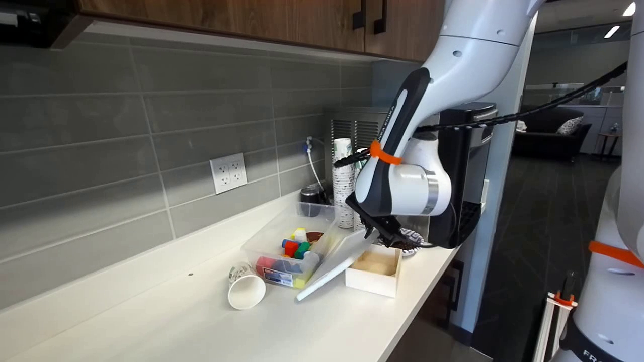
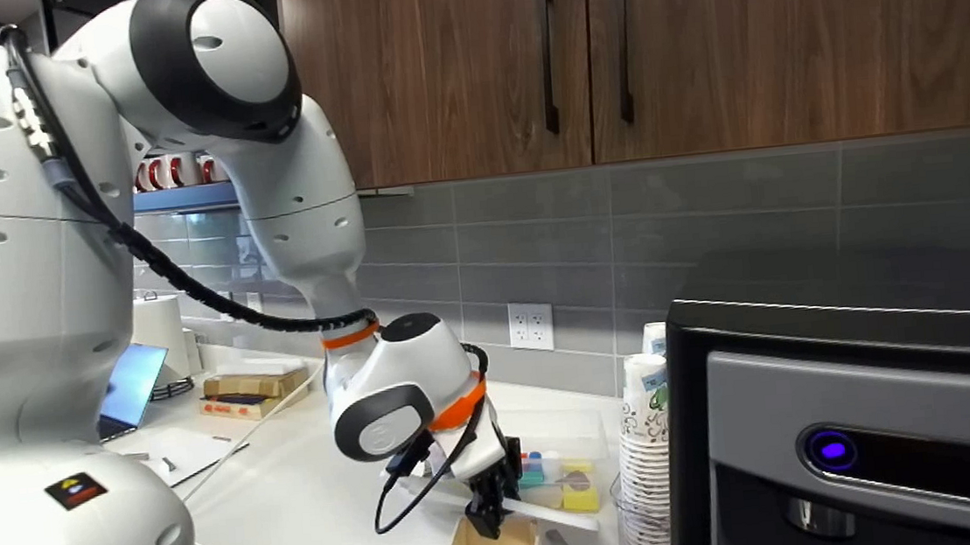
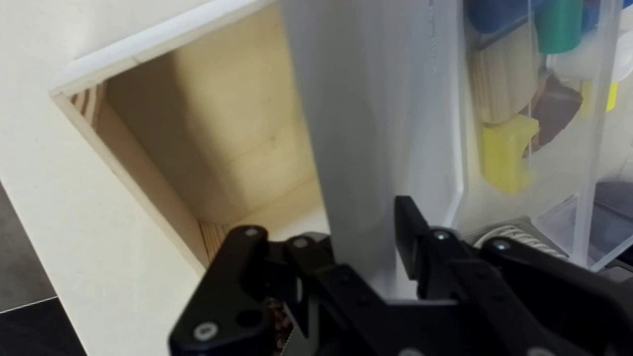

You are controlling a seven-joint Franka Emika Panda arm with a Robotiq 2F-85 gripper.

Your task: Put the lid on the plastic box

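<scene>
– What's the claw doing, bottom centre of the wrist view?
– Grasping the lid, slanted; the lid's far end is cut off at the top there
– And the plastic box?
– Mid-frame in an exterior view, on the bench, just left of the lid; whether they touch, I can't tell
– Right of the lid?
– A small wooden box, partly hidden by it in the wrist view
</scene>
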